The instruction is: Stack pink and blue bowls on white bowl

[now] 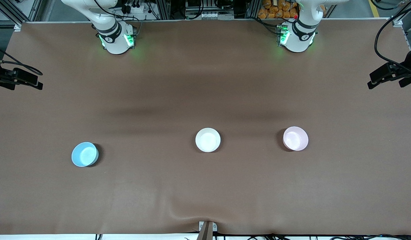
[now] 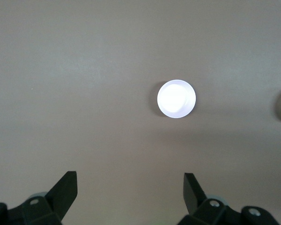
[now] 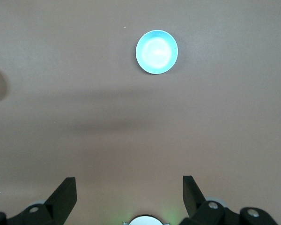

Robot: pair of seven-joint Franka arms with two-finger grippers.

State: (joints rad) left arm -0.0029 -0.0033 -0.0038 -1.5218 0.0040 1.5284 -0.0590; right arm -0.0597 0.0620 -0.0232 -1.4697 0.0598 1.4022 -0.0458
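Nothing stacked yet, I judge: white bowl [image 1: 207, 140] sits mid-table, pink bowl [image 1: 295, 138] toward the left arm's end, blue bowl [image 1: 85, 154] toward the right arm's, all well apart. Left gripper [image 2: 130, 187] and right gripper [image 3: 129, 190] hang spread and empty, seemingly high over bare table.

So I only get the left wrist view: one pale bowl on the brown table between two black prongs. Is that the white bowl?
Observer: No, the front view shows it is the pink bowl. The white bowl sits beside it, toward the right arm's end.
Operator: Are there any more bowls?
Observer: Yes, a blue bowl sits beside the white one, at the right arm's end, slightly nearer the front camera.
Operator: Is anything stacked?
Observer: No, all three stand apart. The right gripper is open and empty, high above the table near the blue bowl.
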